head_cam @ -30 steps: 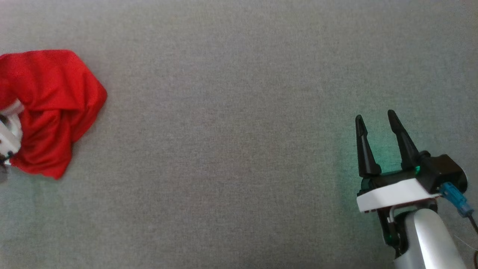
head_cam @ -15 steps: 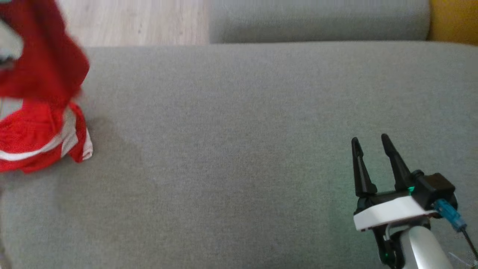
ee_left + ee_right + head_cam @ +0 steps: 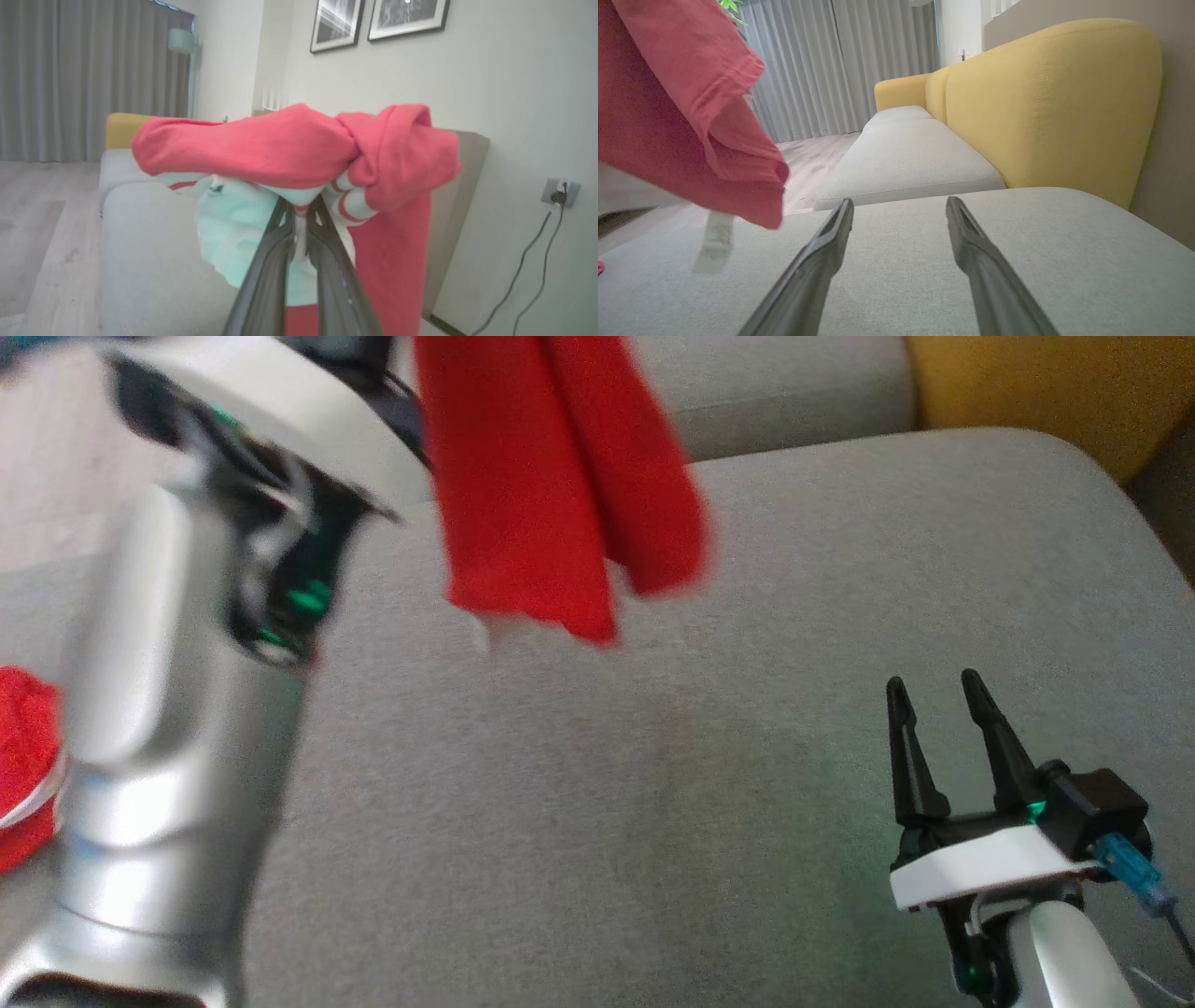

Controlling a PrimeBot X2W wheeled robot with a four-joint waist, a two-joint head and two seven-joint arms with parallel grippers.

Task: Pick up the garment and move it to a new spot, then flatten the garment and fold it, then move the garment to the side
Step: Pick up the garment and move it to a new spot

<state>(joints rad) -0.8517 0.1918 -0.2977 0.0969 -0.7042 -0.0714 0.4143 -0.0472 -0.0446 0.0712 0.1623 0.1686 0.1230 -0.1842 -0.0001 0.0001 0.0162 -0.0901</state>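
Red garment [image 3: 551,504] hangs at 12 o'clock in head view, above grey cushion [image 3: 653,821]; my right gripper [image 3: 934,679] at 4 o'clock, spread, empty. Left wrist view: my left gripper [image 3: 299,207] pinches bunched cloth at 12. Right wrist view: hem dangles at 10. Step looks like the carry; nxt, lower & release mid-cushion.

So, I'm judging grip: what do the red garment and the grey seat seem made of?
The red garment looks like a soft matte knit, perhaps cotton jersey: it drapes in loose folds, with a stitched hem. The grey seat looks like woven upholstery fabric, matte with a fine flecked grain. The exact fibres cannot be told.
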